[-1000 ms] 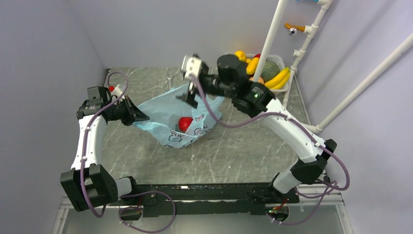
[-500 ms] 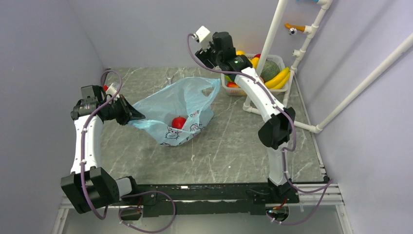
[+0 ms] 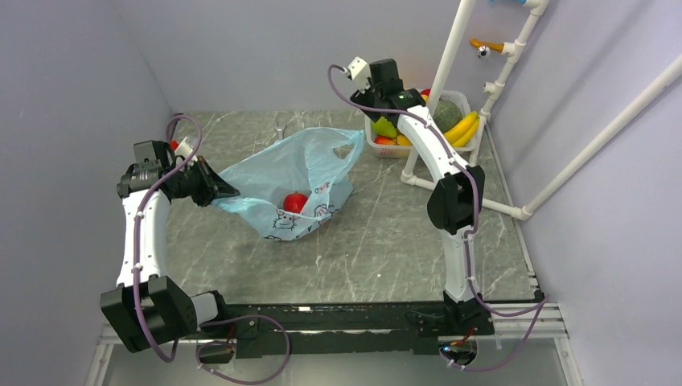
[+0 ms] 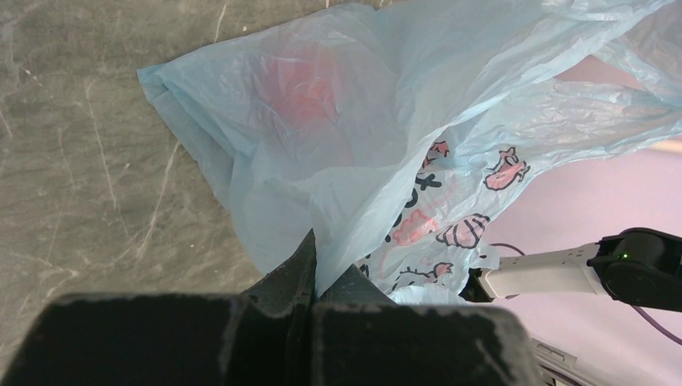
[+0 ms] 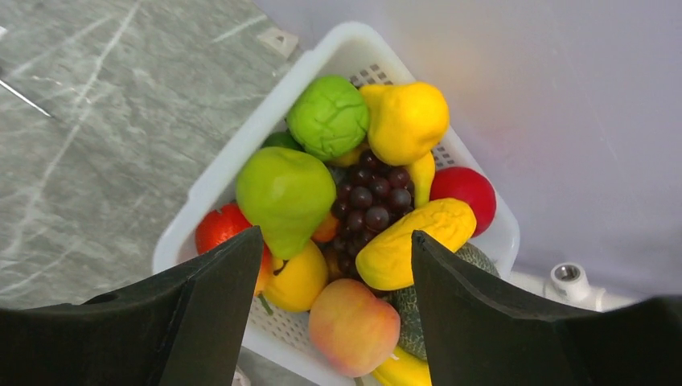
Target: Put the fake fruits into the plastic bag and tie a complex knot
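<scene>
Currently left fingers (image 4: pixel 299 269) are pressed together on a fold of the plastic bag (image 3: pixel 281 165) at its rim, holding that side of the mouth up off the bench (image 3: pixel 378 249). Bag sits mid-bench, left of centre. Its mouth gapes toward the back right and the rest is slumped on the surface. One red fruit (image 3: pixel 296 201) is inside, low, next to the printed front panel; in the left wrist view it's only a pink blur through the film.

At the back right corner the right fingers (image 5: pixel 233 265) are spread wide with nothing between them, hanging over the white basket (image 5: pixel 338 39).

Basket is piled:
- green pear (image 5: pixel 285 193) and dark grapes (image 5: pixel 370 201) in the middle
- bumpy green fruit (image 5: pixel 328 117) and yellow pear-shaped one (image 5: pixel 406 121) behind them
- red one (image 5: pixel 462 189) by the far rim
- peach (image 5: pixel 354 326) on the near side
- melon (image 3: pixel 445 115) and bananas (image 3: pixel 462 129) on the right side

Basket and bag are close together.
</scene>
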Robot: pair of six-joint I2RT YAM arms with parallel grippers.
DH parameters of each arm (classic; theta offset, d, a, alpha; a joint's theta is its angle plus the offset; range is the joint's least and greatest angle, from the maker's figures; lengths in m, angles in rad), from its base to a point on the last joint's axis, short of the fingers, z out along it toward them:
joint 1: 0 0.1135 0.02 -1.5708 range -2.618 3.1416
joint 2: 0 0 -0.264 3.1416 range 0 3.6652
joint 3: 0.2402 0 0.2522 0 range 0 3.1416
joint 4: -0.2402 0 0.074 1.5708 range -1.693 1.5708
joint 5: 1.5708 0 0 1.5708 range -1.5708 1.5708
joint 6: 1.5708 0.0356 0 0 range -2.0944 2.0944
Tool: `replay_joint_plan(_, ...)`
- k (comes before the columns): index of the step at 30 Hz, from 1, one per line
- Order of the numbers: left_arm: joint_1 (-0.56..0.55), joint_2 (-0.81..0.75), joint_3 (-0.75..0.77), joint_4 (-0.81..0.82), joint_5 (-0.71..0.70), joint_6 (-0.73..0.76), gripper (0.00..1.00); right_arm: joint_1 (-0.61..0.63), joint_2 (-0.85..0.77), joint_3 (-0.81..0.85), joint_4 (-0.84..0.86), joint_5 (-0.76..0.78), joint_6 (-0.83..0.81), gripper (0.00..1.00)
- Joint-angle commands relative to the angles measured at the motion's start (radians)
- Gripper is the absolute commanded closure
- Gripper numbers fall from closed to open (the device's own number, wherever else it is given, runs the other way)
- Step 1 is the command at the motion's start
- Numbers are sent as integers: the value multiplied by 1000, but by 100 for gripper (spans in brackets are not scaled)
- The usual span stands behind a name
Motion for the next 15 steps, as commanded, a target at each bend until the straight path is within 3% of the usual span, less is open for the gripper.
replay_joint_plan(1, 3, -10, 30, 7, 18, -16, 100, -28, 34, -14, -20, -17, -15, 30)
replay_joint_plan(9, 3, -16, 24, 12, 28, -18, 100, -56, 83, -16, -23, -55, -14, 27)
replay_joint_plan(15, 3, -18, 16, 19, 35, -23, 100, -60, 116, -33, -21, -65, -41, 19)
